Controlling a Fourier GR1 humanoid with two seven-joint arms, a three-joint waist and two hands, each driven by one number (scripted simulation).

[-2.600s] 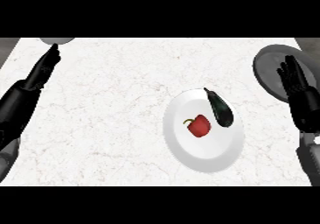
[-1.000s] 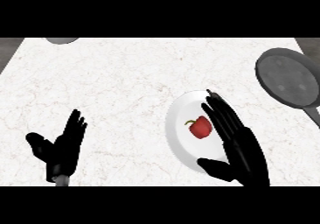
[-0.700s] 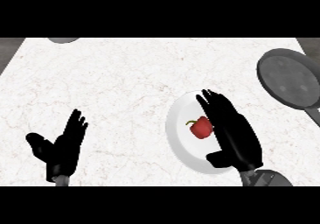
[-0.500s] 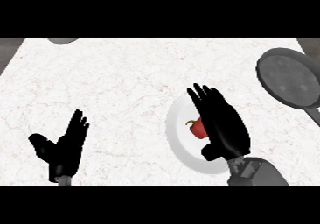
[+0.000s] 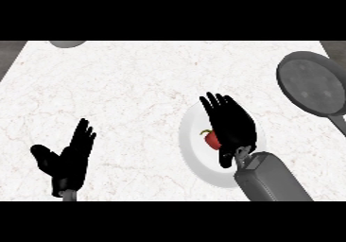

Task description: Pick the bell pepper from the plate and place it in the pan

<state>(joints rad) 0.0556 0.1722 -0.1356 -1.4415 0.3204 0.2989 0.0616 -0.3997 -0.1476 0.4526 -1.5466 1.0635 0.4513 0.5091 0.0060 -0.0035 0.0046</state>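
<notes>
A red bell pepper (image 5: 211, 139) with a small yellow-green stem lies on the white plate (image 5: 193, 151) right of centre. My right hand (image 5: 231, 125) hovers over the plate with straight fingers pointing away, covering the pepper's right side and the dark vegetable that lay beside it. The grey pan (image 5: 312, 88) sits at the far right, its handle running toward the lower right edge. My left hand (image 5: 70, 160) rests open at the lower left, fingers up, holding nothing.
A grey round object (image 5: 67, 43) peeks in at the counter's far left edge. White marbled counter stretches between my left hand and the plate.
My right hand has slid left and forward over the plate, now covering part of the pepper, and its forearm has come into view. The left hand has stayed still.
</notes>
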